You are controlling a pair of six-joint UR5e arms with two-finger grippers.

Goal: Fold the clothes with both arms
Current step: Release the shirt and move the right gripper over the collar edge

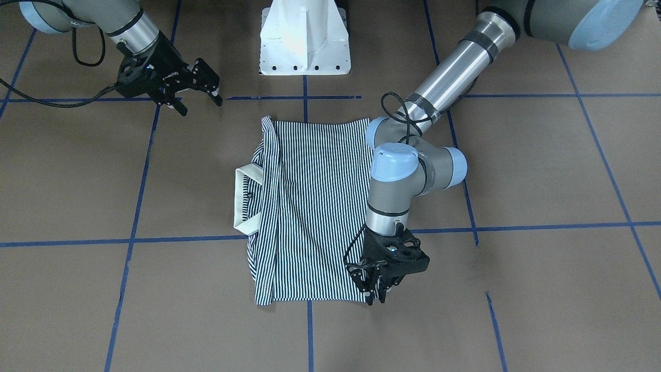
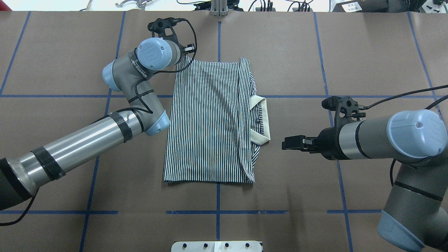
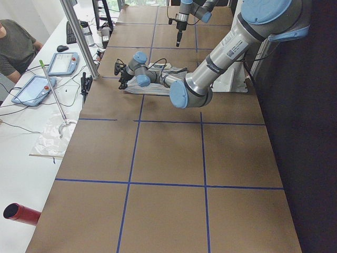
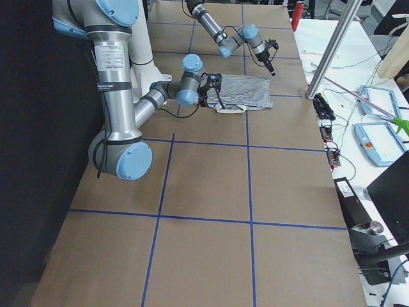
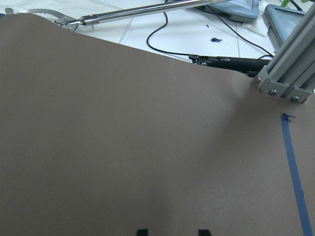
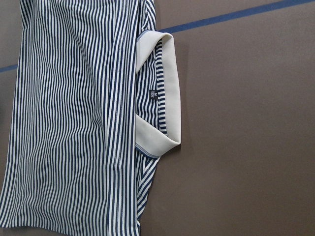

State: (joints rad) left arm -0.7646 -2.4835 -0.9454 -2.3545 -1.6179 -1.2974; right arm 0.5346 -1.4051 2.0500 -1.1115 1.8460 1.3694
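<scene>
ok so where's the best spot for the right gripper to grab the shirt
Probably the cream collar. It juts past the striped body of the shirt as a free loop on the side facing the open right gripper. Come in low from the robot's right and pinch the collar band; the rest lies flat on the table, offering less edge.

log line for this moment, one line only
shirt folded flat | left gripper open by shirt's far corner | right gripper open, clear of collar
</scene>
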